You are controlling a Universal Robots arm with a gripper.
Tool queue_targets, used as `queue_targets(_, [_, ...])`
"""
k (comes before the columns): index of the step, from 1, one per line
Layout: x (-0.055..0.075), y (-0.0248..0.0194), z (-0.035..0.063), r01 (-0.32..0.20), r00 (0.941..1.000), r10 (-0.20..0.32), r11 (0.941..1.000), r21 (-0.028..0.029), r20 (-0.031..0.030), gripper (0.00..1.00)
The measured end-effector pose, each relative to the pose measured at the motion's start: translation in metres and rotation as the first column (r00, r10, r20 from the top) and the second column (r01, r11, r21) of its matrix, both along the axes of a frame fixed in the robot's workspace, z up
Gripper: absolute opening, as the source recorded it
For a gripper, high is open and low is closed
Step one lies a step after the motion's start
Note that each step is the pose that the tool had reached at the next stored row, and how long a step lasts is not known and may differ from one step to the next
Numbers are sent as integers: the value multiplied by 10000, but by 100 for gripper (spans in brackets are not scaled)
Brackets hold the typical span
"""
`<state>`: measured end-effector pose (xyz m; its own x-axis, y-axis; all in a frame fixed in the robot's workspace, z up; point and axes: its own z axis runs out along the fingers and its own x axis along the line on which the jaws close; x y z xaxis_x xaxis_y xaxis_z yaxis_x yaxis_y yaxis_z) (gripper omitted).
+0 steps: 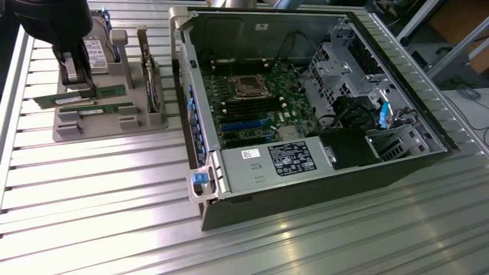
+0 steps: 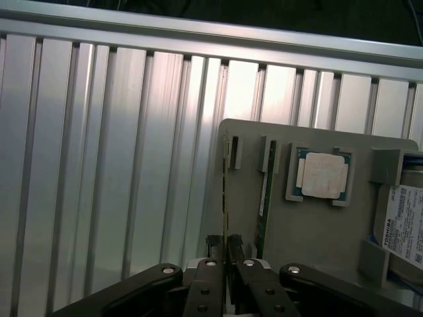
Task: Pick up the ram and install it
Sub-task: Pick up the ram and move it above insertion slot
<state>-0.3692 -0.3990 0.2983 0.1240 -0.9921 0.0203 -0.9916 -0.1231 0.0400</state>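
**A:** What are we seeing closest in?

**B:** We are seeing the hand (image 2: 225, 249) clamping shut on the ram (image 2: 225, 198). Its two fingers are pressing against the faces of the thin green board.

**A:** And where are we finding the ram?

**B:** It is standing on edge along the outer side of the grey holder (image 2: 317, 231). We cannot tell whether it is resting in its slots or hanging clear of them.

**A:** What are we noticing just past it?

**B:** A second green stick (image 2: 262, 205) is standing on edge just beside it, in the holder's slots. Beyond that, the square silver CPU (image 2: 324, 176) is lying flat in its own pocket. A hard drive (image 2: 404, 228) with a white label is sitting near the holder's edge.

**A:** And farther out?

**B:** The holder is resting on the ribbed aluminium tabletop (image 2: 99, 165). To the exterior view's right of the holder, we are looking at the open computer case (image 1: 306, 197). It is lying on its side, with the motherboard (image 1: 252, 109) facing up.
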Motion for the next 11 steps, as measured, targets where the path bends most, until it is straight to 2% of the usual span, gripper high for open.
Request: queue_targets(11, [0, 0, 68, 0, 10000, 0, 10000, -44, -1, 14])
